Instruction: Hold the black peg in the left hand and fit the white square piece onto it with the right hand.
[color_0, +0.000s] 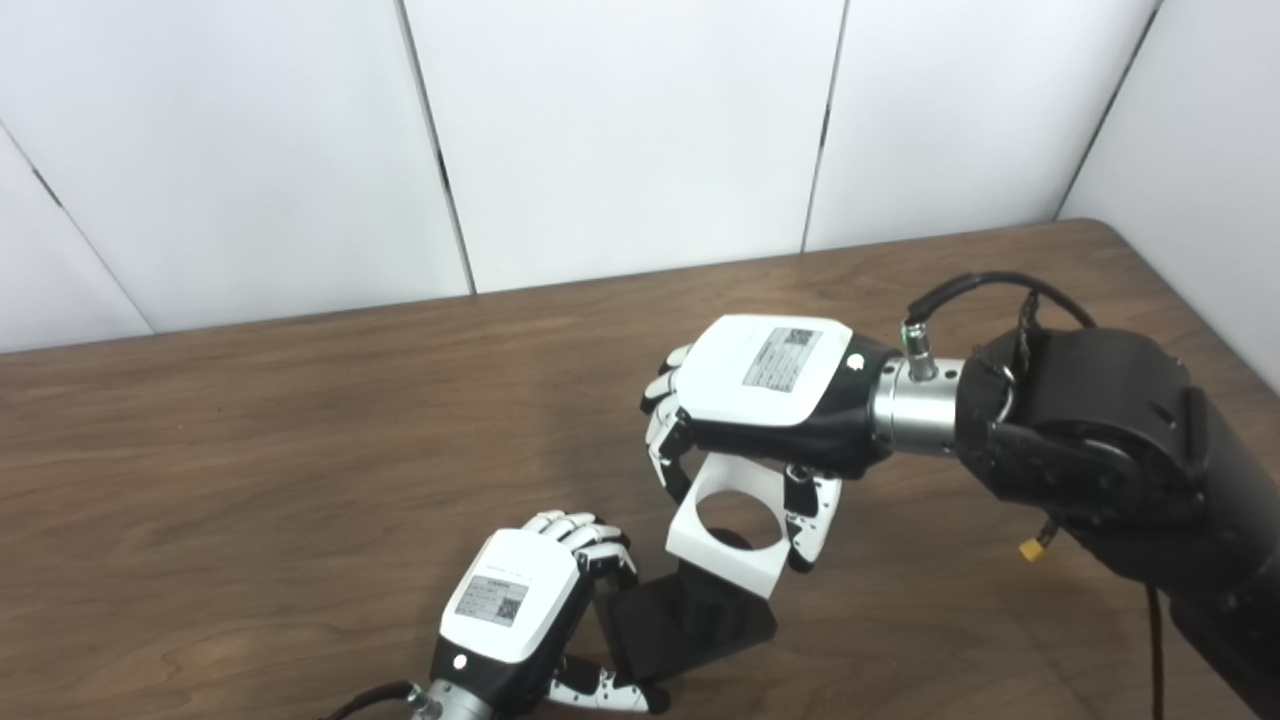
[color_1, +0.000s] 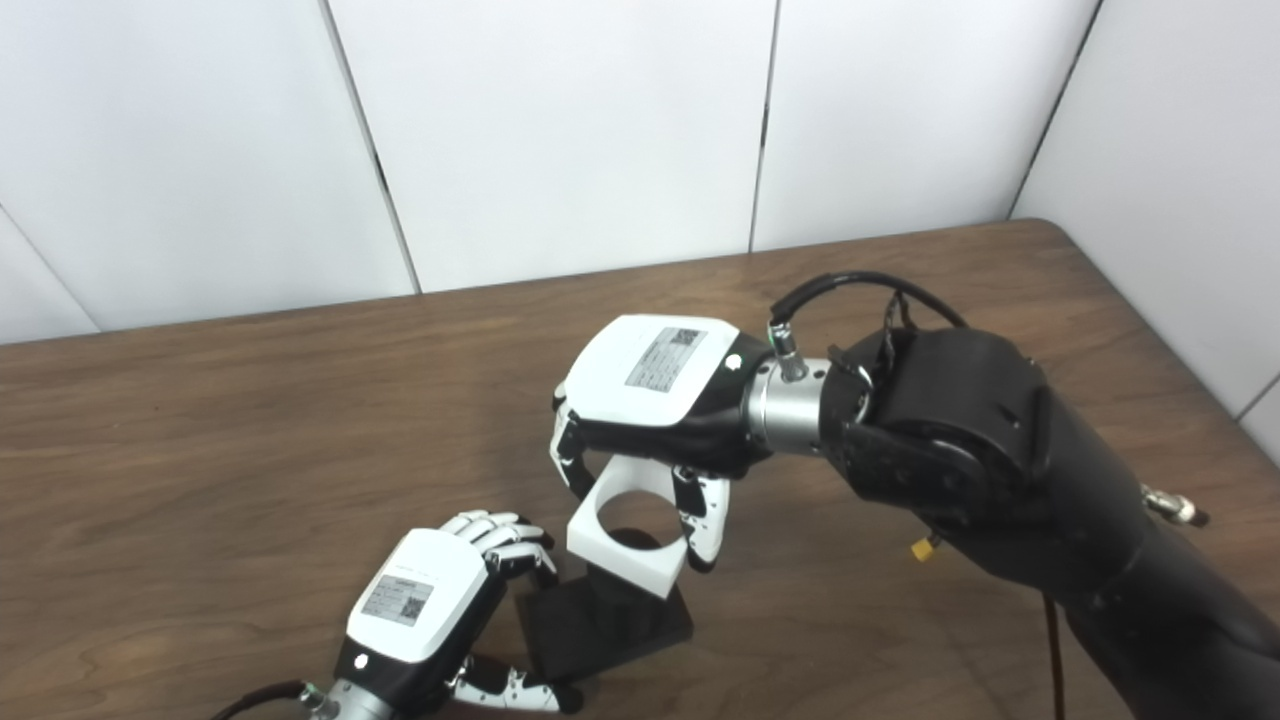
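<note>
My left hand (color_0: 520, 605) at the bottom centre is shut on the square base of the black peg (color_0: 690, 625), holding it by its left edge. Above the base, my right hand (color_0: 770, 395) grips the white square piece (color_0: 735, 530) from above, fingers and thumb on opposite sides. The piece has a round hole and hangs tilted over the peg; the peg's dark top shows through the hole. How far the peg reaches into the hole is hidden by the piece.
The brown wooden table (color_0: 300, 450) stretches left and back to white wall panels (color_0: 620, 130). Its right edge runs along the wall at the right. My bulky black right forearm (color_0: 1100, 440) crosses the right side, with a cable looped above the wrist.
</note>
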